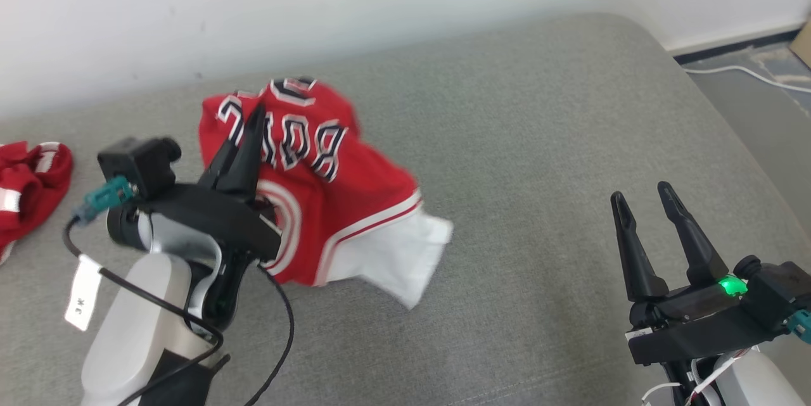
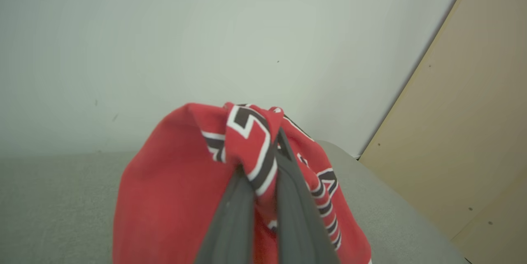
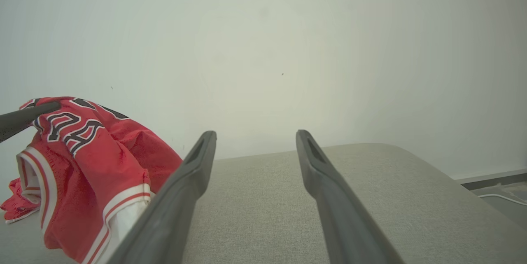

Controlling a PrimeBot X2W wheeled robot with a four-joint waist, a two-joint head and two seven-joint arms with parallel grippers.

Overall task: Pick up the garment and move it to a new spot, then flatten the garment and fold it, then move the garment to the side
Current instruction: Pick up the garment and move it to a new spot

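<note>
Left claw [image 1: 256, 116] pinches the hanging jersey [image 1: 355, 197], fingers angled upward.

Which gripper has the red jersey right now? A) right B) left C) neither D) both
B: the left gripper is shut on a bunched fold of the red jersey, while the right gripper stands open, well apart from it.

On the cushion [image 1: 538, 140], the garment [image 1: 355, 203] is right of another cloth [image 1: 28, 184].

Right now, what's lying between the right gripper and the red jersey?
Just bare grey cushion; in the head view that stretch between the open right gripper and the red jersey holds nothing else.
</note>
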